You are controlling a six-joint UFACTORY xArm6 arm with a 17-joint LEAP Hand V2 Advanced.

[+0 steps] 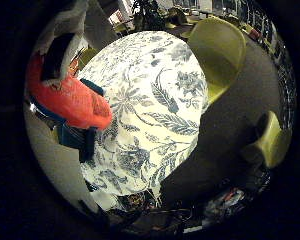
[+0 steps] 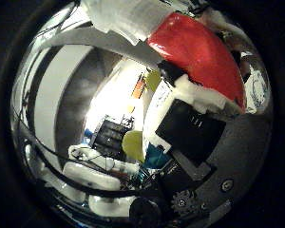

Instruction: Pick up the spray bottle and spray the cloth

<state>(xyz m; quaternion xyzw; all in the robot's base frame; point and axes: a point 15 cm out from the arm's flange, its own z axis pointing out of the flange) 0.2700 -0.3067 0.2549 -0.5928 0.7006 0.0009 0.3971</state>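
Observation:
A red spray bottle point(image 1: 68, 98) lies close against the palm in the little finger side view. Black and blue parts of my hand point(image 1: 72, 128) curl round it. In the thumb side view the bottle's red body point(image 2: 198, 49) fills the space next to the hand's white and black parts point(image 2: 192, 122), with a dark nozzle piece point(image 2: 171, 72) at its end. The bottle is held well above a round table covered by a white cloth with a blue-grey leaf pattern point(image 1: 155, 105). I see no separate cloth.
Yellow-green chairs stand round the table: one point(image 1: 222, 52) at its far side, another point(image 1: 270, 140) further off. Clutter point(image 1: 215, 205) lies on the dark floor beyond the table. The arm's white links point(image 2: 90, 171) show in the thumb side view, before a bright room opening point(image 2: 119, 100).

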